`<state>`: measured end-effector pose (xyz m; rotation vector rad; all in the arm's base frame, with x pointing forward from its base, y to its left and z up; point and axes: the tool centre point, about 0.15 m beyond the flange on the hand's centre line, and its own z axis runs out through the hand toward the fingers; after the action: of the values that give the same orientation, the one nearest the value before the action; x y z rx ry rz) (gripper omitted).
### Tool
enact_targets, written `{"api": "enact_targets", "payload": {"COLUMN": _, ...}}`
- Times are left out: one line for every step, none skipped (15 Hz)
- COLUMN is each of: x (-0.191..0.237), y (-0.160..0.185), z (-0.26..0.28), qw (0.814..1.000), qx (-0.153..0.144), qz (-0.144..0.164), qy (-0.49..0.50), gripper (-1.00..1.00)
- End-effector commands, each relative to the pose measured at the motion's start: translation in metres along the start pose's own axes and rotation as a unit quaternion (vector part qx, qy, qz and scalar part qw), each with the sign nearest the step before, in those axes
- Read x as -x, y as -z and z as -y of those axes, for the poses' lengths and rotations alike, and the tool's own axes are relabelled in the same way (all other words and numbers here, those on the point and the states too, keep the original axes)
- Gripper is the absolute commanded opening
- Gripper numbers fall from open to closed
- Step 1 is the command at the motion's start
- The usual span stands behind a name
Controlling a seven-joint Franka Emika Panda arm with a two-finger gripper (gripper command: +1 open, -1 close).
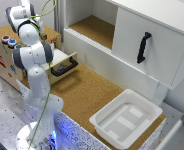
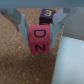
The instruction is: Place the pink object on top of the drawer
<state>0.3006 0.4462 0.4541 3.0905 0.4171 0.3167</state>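
In the wrist view the pink block (image 2: 40, 41), marked with dark letters, sits between my gripper (image 2: 41, 33) fingers, which press on its two sides. It hangs at or just above a cork-brown surface. A purple block (image 2: 46, 22) lies just behind it. In the exterior view my gripper (image 1: 42, 34) is over the cork top of the small light-wood drawer cabinet (image 1: 2, 32) at the exterior view's left. Its pale drawer (image 1: 64, 64) with a black bar handle is pulled open. The arm hides the pink block in that view.
Small round blue and red items (image 1: 8, 41) lie on the cabinet top. A large white cupboard (image 1: 152, 40) with a black handle stands at the back right. A white bin (image 1: 126, 117) sits on the cork table at the front right.
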Motion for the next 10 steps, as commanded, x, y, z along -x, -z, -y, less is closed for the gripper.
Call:
{"api": "enact_targets", "payload": {"x": -0.029, "y": -0.033, "z": 0.002, "qw": 0.998, "qx": -0.028, "qz": -0.041, "qy": -0.032, "gripper": -1.00}}
{"api": "enact_targets", "payload": {"x": -0.030, "y": -0.037, "z": 0.002, "qw": 0.998, "qx": -0.033, "qz": -0.039, "qy": -0.035, "gripper": -1.00}}
{"api": "enact_targets", "payload": {"x": -0.031, "y": -0.037, "z": 0.000, "qw": 0.998, "qx": -0.031, "qz": -0.038, "qy": -0.035, "gripper": -1.00}}
{"api": "enact_targets", "payload": {"x": -0.031, "y": -0.036, "z": 0.000, "qw": 0.998, "qx": -0.027, "qz": -0.037, "qy": -0.036, "gripper": -1.00}}
{"api": "enact_targets", "payload": {"x": -0.032, "y": -0.034, "z": -0.001, "qw": 0.999, "qx": -0.025, "qz": -0.040, "qy": -0.028, "gripper": 1.00}}
{"api": "enact_targets", "payload": {"x": -0.033, "y": -0.028, "z": -0.001, "qw": 0.999, "qx": -0.015, "qz": -0.037, "qy": -0.018, "gripper": 1.00}}
{"api": "enact_targets", "payload": {"x": -0.032, "y": -0.021, "z": 0.001, "qw": 0.999, "qx": -0.009, "qz": -0.039, "qy": -0.005, "gripper": 1.00}}
{"api": "enact_targets", "payload": {"x": -0.029, "y": -0.013, "z": 0.003, "qw": 0.999, "qx": -0.007, "qz": -0.046, "qy": 0.001, "gripper": 1.00}}
{"api": "enact_targets", "payload": {"x": -0.025, "y": -0.004, "z": 0.004, "qw": 0.998, "qx": 0.002, "qz": -0.059, "qy": 0.007, "gripper": 1.00}}
{"api": "enact_targets", "payload": {"x": -0.022, "y": 0.003, "z": 0.008, "qw": 0.998, "qx": 0.005, "qz": -0.065, "qy": 0.024, "gripper": 1.00}}
